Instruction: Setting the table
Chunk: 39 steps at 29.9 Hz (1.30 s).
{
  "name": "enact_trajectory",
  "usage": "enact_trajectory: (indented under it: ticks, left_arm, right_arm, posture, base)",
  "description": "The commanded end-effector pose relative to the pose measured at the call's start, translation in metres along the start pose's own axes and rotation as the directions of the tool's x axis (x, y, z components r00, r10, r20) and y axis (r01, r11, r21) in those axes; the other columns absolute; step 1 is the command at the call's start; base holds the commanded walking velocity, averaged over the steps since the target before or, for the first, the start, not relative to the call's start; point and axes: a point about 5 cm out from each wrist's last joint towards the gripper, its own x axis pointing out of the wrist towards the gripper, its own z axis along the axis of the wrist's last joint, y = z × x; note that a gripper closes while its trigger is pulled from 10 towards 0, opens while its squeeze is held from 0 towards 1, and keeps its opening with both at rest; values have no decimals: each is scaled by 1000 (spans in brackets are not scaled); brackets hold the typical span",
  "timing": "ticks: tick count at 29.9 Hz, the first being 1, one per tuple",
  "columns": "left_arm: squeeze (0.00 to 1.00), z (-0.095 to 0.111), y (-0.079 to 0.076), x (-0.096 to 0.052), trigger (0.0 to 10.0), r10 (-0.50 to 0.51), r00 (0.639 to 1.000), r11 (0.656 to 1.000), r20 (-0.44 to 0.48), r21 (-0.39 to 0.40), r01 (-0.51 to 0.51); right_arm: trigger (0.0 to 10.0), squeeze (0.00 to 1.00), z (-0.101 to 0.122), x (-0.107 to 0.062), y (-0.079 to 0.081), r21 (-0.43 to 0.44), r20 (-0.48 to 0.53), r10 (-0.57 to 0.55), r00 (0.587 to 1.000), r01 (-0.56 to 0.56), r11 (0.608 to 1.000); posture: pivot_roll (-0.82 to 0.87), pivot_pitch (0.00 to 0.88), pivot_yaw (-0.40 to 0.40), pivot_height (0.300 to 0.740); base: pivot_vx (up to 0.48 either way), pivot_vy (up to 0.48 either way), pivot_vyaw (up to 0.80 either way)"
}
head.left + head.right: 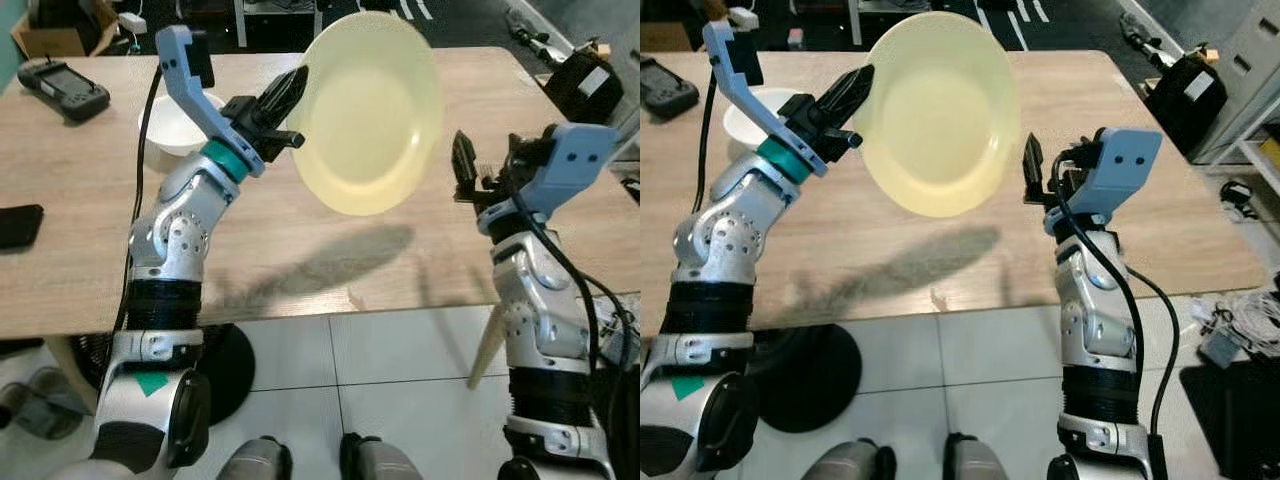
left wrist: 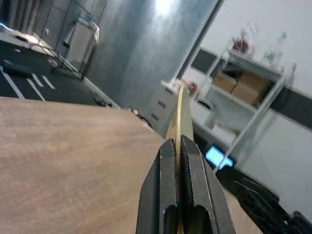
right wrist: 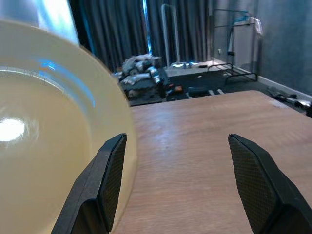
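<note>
A pale yellow plate hangs tilted above the wooden table, held by its left rim. My left gripper is shut on that rim; the left wrist view shows the plate's edge pinched between the two black fingers. My right gripper stands open just right of the plate, level with its lower edge and apart from it. In the right wrist view the plate lies beside the left of the two spread fingers. A white bowl rests on the table behind my left arm.
A black handheld device lies at the table's far left, and a dark flat object at the left edge. A black bag stands beyond the table's right side. White tiled floor is in front of the table.
</note>
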Motion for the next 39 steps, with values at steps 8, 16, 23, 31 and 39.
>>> enact_trajectory:
  ticks: [8, 16, 23, 31, 39]
  left_arm:
    - [0, -7, -4, 10, 10000, -2, 999, 1000, -38, 1, 2]
    - [0, -16, 1, -1, 10000, 19, 1000, 999, -14, -37, -19]
    - [0, 2, 14, -13, 10000, 25, 1000, 1000, 15, -12, -25]
    - [0, 16, 10, -12, 10000, 16, 996, 999, 89, -41, -12]
    - [0, 26, 4, -4, 10000, 14, 991, 1000, 133, -22, -11]
  right_arm:
    - [10000, 0, 2, -1, 1, 6, 17, -25, 1000, 25, 1000]
    - [10000, 0, 4, 1, 4, -39, -18, 50, 999, -50, 998]
    - [10000, 0, 9, -8, 6, -23, -3, 32, 999, -32, 999]
    - [10000, 0, 3, -19, 5, -39, -29, 21, 999, -22, 999]
    - [10000, 0, 11, -16, 8, -52, -3, 11, 1000, -11, 999]
  posture:
    - [52, 0, 151, 740]
    - [-4, 0, 109, 740]
    - [-13, 0, 115, 740]
    - [-36, 0, 127, 740]
    - [-13, 0, 115, 740]
  base:
    - [0, 0, 0]
    - [0, 0, 0]
    - [0, 0, 0]
    - [0, 0, 0]
    - [0, 0, 0]
